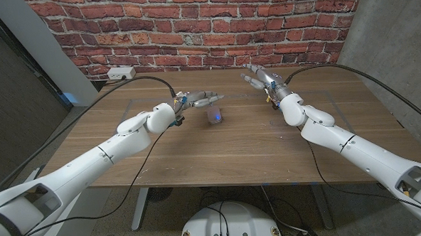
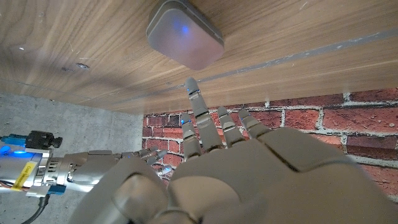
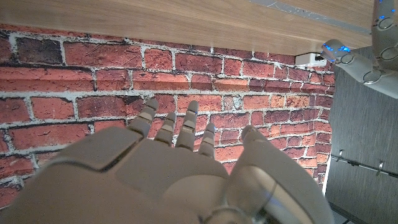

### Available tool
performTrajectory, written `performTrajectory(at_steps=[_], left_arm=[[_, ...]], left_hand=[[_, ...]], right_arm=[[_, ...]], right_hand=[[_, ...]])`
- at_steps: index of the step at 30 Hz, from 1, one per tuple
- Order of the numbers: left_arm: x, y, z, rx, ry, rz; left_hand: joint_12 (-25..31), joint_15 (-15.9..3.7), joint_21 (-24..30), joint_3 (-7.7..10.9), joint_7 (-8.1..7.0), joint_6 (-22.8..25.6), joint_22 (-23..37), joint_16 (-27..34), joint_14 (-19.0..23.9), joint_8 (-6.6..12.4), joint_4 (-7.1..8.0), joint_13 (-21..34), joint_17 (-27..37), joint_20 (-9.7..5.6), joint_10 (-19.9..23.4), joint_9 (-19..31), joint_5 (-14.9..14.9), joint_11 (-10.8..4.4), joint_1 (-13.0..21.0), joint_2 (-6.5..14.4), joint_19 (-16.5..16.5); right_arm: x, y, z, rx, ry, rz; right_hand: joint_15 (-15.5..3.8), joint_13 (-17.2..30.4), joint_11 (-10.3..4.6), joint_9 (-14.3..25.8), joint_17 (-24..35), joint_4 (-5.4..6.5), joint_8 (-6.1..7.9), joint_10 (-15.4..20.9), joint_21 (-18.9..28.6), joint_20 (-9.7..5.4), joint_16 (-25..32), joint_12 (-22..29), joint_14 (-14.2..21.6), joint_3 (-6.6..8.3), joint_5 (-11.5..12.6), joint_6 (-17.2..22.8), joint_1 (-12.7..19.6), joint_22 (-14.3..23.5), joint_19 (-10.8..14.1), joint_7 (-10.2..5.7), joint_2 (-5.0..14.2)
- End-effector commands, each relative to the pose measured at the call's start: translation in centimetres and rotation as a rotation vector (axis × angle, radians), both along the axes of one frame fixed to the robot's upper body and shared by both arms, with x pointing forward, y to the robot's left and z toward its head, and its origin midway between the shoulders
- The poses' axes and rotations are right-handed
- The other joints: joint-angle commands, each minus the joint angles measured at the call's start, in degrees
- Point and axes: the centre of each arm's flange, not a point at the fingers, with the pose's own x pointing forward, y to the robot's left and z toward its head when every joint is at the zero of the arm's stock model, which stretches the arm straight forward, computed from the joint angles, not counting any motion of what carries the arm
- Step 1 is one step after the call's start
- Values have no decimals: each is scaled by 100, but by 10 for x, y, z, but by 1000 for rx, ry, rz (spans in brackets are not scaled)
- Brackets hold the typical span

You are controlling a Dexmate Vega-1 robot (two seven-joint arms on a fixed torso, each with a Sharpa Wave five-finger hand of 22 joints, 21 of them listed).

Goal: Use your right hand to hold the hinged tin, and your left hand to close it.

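**Head view: tin looks closed, both hands clear of it**

Head view puts the small grey tin [image 1: 214, 116] on the wooden table [image 1: 234, 160], left of centre and toward the brick wall [image 1: 192, 26]. The left hand [image 1: 199, 99] hovers just beside it on the wall side, fingers stretched out and apart, holding nothing. The right hand [image 1: 260, 78] is well apart from the tin, raised near the table's far edge, fingers likewise extended and spread, with nothing in them.

From the left wrist camera the tin [image 2: 185, 34] shows as a rounded, closed-looking box with a blue glint on its lid; no gap or raised lid can be made out. The left hand's fingertips [image 2: 193, 87] reach toward it but stop short, with bare wood between.

The right wrist camera looks past the right hand [image 3: 180, 168] at the wall, and the left hand [image 3: 367, 56] appears at the picture's edge.

Judging by this, the closing seems to be done: the lid sits down and neither hand is holding or pressing the tin. What may remain is only drawing the arms away.
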Motion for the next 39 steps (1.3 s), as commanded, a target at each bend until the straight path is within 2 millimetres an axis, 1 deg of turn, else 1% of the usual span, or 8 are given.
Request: performTrajectory(at_steps=[1, 9, 15, 19, 21, 24, 37, 39], left_arm=[[1, -2, -2, 64, -23, 39], [4, -5, 0, 108, -43, 36], [10, -3, -2, 121, -20, 33], [11, -4, -3, 126, -17, 28], [12, -4, -4, 128, -13, 28], [12, -7, -4, 129, -9, 17], [19, -14, -9, 154, 28, 12], [20, -15, -9, 157, 28, 13]], left_hand=[[73, -383, 0, -22, 13, 75, 23, 16, 51, 51, -5, 24, 18, 59, 141, -5, 4, -13, 34, -9, 5], [62, -392, 4, -42, 47, 77, 24, 18, 62, 46, -8, 39, 20, 64, 129, -6, 0, -30, 32, -38, 9], [-23, -390, 5, -71, 61, 34, 26, -10, -8, 22, -7, 38, 22, 68, -35, -8, -4, -20, 26, -68, -1], [-47, -401, 7, -84, 81, 59, 27, -12, -15, 29, -5, 34, 23, 64, -69, -8, -4, -106, 23, -75, -3], [-131, -392, 9, -99, 82, 52, 28, -34, -78, 23, -3, 25, 24, 65, -253, -8, -4, -172, 23, -81, -7], [-91, -418, 10, -107, 78, 67, 29, -14, -36, 27, -3, 21, 24, 61, -142, -8, -4, -153, 24, -81, -10], [-127, -425, 12, -124, 71, 56, 29, -14, -41, 18, -2, 11, 24, 55, -210, -7, -2, -181, 30, -78, -14], [-114, -423, 10, -126, 89, 57, 29, -14, -41, 18, -2, 10, 24, 51, -175, -7, -1, -151, 30, -78, -19]], right_arm=[[-5, -1, 2, 8, -5, -3], [-6, 0, 2, 2, -2, 2], [-9, 0, 3, 5, -11, -1], [-10, 0, 4, 9, -17, -3], [-11, 0, 4, 10, -18, -5], [-11, 0, 5, 13, -22, -6], [-12, 0, 7, 6, -28, 6], [-13, 0, 7, 5, -31, 7]], right_hand=[[18, -2, 62, 5, 5, -44, -36, 24, 4, 49, -22, -3, -19, -7, -7, -4, 0, 10, -4, 43, -73], [39, -4, 71, 5, 0, -50, -51, 19, 0, 64, -25, -10, -15, -28, -18, 1, -29, 9, -10, 64, -111], [43, -6, 87, 5, -1, -50, -63, 23, -2, 72, -28, -13, -17, -41, -23, 5, -54, 8, -10, 70, -122], [50, -6, 92, 5, -1, -48, -69, 27, -2, 79, -28, -14, -14, -49, -26, 8, -69, 8, -8, 73, -131], [50, -6, 95, 5, -1, -47, -72, 25, -2, 81, -28, -16, -13, -54, -27, 9, -77, 8, -6, 76, -137], [55, -7, 102, 5, -2, -46, -75, 29, -2, 95, -29, -16, -15, -64, -29, 14, -92, 8, -5, 85, -148], [86, -8, 128, 6, -5, -47, -98, 5, -3, 102, -36, -33, -23, -96, -34, 13, -145, 7, 0, 104, -183], [94, -8, 116, 5, -16, -78, -170, -24, -5, 113, -46, -51, -27, -100, -32, -133, -142, 6, -1, 145, -200]])
